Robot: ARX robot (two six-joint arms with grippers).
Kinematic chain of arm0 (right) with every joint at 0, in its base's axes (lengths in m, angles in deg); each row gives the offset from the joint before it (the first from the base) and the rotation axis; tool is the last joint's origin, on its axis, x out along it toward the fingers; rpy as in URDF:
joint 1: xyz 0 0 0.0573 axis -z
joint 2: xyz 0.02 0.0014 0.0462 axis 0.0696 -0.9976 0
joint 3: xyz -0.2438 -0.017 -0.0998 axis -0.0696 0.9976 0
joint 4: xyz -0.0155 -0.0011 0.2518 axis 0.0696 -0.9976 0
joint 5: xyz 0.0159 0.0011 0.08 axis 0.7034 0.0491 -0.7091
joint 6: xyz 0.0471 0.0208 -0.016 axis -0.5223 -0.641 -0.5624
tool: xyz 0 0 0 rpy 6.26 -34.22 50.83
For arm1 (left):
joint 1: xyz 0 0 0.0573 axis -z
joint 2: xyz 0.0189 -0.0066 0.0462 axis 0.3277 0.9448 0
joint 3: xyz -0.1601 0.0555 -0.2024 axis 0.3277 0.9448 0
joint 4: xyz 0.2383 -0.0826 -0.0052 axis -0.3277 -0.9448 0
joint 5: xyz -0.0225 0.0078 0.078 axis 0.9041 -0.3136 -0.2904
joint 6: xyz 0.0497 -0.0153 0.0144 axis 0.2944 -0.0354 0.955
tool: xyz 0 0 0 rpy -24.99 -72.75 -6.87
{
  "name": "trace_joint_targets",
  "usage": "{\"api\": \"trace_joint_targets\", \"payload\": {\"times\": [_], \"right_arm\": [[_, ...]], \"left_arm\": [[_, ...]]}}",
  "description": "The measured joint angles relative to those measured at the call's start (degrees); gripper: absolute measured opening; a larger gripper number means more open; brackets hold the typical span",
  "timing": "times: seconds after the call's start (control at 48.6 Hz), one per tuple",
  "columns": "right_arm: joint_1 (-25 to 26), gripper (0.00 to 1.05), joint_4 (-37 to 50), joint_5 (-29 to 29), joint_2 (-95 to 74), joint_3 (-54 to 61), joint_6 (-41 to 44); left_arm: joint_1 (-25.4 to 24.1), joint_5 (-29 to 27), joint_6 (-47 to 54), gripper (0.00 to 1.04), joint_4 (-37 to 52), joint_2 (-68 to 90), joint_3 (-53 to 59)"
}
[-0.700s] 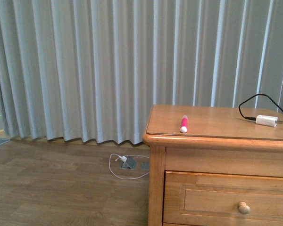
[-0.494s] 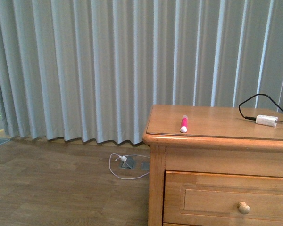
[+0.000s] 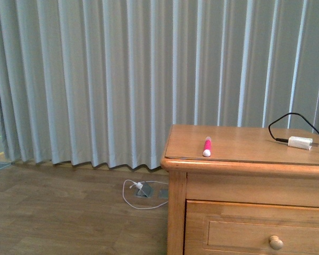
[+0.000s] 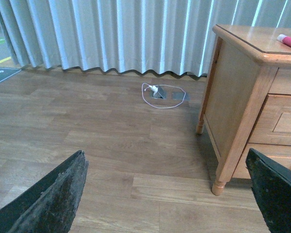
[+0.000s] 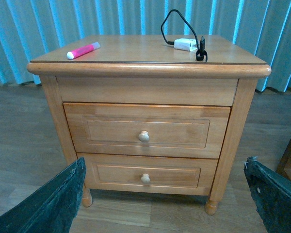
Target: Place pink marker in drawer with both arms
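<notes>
The curtain (image 3: 95, 79) is hanging across the left of the front view, and a white cable (image 3: 137, 192) is lying coiled on the floor (image 3: 53, 212) below it. Neither arm is showing there. The left gripper (image 4: 165, 160) is facing out over the floor with its jaws standing wide apart and nothing between them. The dresser (image 4: 233, 97) is standing well apart from it.

Further right, the marker (image 3: 207, 146) is lying on the dresser top, near the front edge and toward the left corner, with its white end pointing to the front. The charger (image 3: 300, 142) is sitting well apart from it toward the right, with its black lead looping up behind.

The right gripper (image 5: 165, 165) is facing the dresser front. Its jaws are likewise spread wide, holding nothing and touching nothing. The drawer (image 5: 145, 131), the taller upper one, is sitting fully shut with its knob (image 5: 143, 136) untouched. The shallower one (image 5: 146, 175) below is shut too.

By my reading, the task is only beginning. Nothing is being gripped. The drawer is waiting to be pulled open, and the marker is waiting to be picked up and set inside.
</notes>
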State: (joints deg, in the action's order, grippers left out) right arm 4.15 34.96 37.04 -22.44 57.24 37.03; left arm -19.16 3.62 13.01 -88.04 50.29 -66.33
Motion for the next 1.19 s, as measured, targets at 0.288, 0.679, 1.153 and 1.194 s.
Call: {"api": "trace_joint_targets", "payload": {"times": [0.288,0.679,1.153,1.194], "right_arm": [[0.0,0.96,0.0,0.0,0.0,0.0,0.0],[0.8,0.96,-7.4,-12.6,-17.7,-6.6,-4.8],[-11.3,0.96,29.3,-1.4,-75.9,-22.8,-5.0],[-11.4,0.96,30.6,-0.7,-79.3,-24.6,-5.1]], "left_arm": [[0.0,0.0,0.0,0.99,0.0,0.0,0.0],[0.0,0.0,0.0,0.99,0.0,0.0,0.0],[0.0,0.0,0.0,0.99,0.0,0.0,0.0],[0.0,0.0,0.0,0.99,0.0,0.0,0.0]]}}
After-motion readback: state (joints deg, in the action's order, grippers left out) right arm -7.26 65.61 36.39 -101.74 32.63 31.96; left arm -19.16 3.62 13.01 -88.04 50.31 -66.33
